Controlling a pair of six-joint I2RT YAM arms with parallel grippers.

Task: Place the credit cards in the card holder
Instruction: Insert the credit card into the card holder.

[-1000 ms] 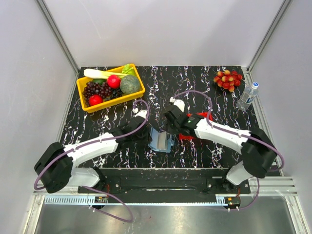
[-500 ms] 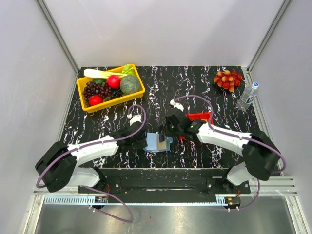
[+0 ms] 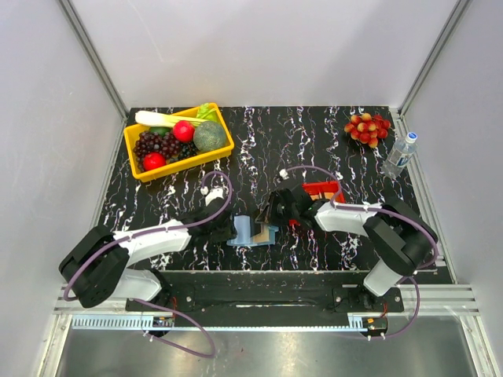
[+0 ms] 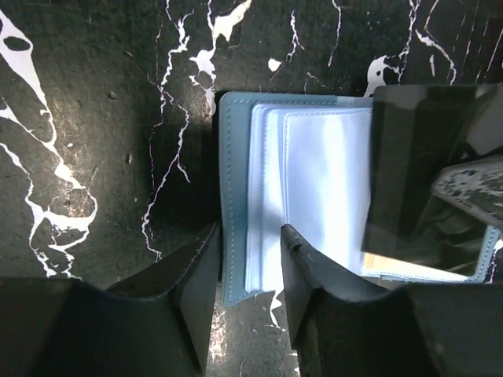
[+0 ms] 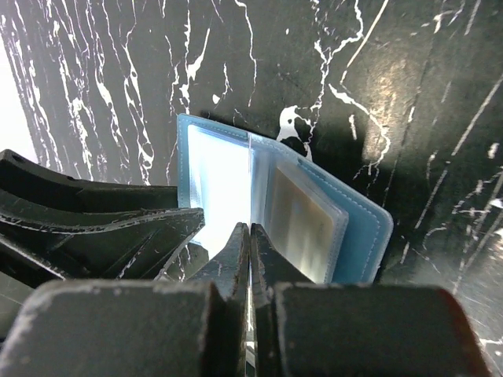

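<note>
The card holder (image 3: pixel 245 232) lies opened flat on the black, white-veined table (image 3: pixel 314 133), near its front edge and between the two arms. Its clear inner pockets face up. In the right wrist view one pocket shows something flat and greyish inside, too blurred to name.

A credit card (image 4: pixel 405 165) stands tilted over the holder's right half. It looks dark and glossy from the left wrist and covers much of the pockets there. The right gripper (image 5: pixel 250 232) is pinched tight on this card. Its two fingers are pressed together, and the card runs out from between them as a thin line down to the middle of the holder.

The left gripper (image 4: pixel 247 236) stands partly open, with nothing clamped. One finger rests on the table just outside the holder's stitched edge, and the other lies over the inner pockets, so a corner of the holder sits in the gap between them. The two grippers crowd the holder from opposite sides, close to each other.

Just behind the right gripper is a small red tray (image 3: pixel 321 188), partly hidden by the right arm. Well apart, at the far left, a yellow basket (image 3: pixel 228 140) holds fruit and vegetables. At the far right corner lies a cluster of red fruit (image 3: pixel 367 128), with a water bottle (image 3: pixel 399 155) just beside it.
</note>
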